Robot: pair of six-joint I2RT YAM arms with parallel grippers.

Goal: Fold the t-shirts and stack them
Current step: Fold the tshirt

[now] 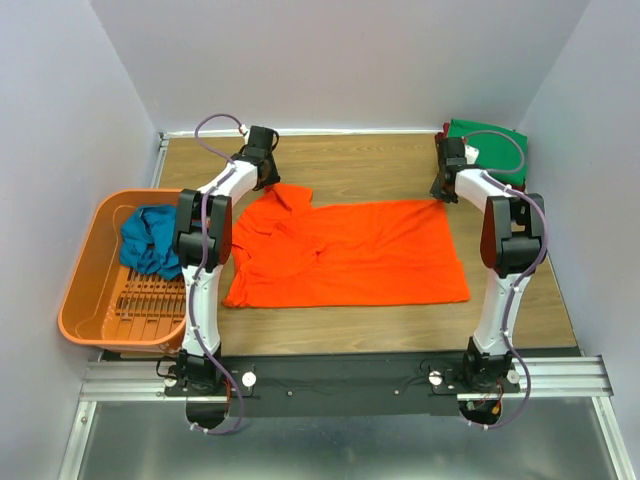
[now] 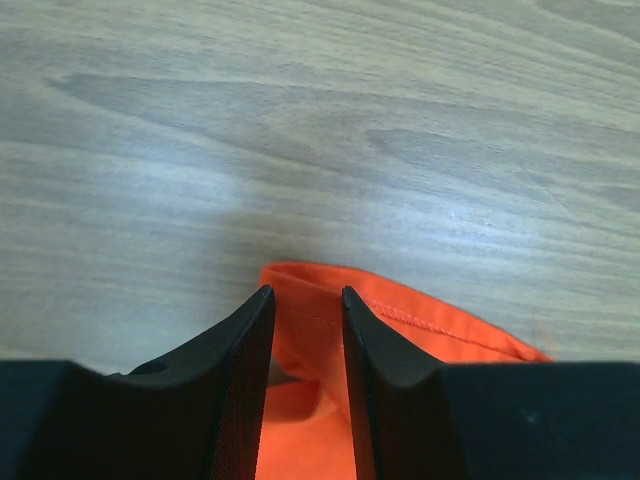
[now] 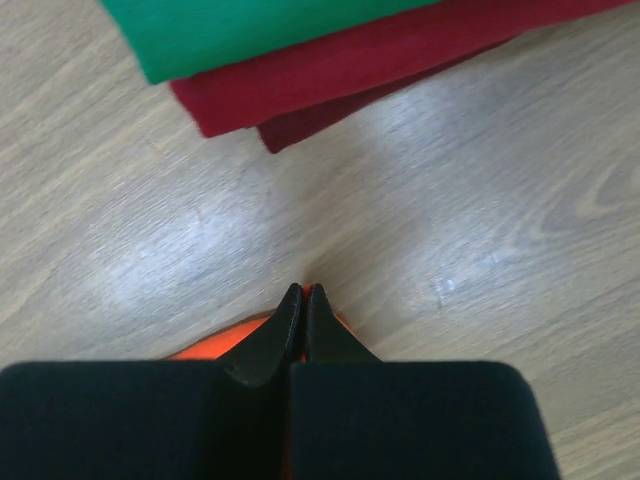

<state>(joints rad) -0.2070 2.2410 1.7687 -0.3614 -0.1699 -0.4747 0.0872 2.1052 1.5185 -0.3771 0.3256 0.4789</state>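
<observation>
The orange t-shirt (image 1: 350, 250) is spread flat at the centre of the table (image 1: 400, 160). Its 11 o'clock hem is straddled by the left tool (image 2: 307, 300), jaws apart. Its 1 o'clock corner is pinched in the right tool (image 3: 303, 295), jaws together. A green t-shirt (image 1: 490, 135) is stacked on a dark red t-shirt (image 3: 380, 60) at 1 o'clock.

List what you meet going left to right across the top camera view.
orange basket with the teal-blue t-shirt inside → orange t-shirt → green t-shirt
</observation>
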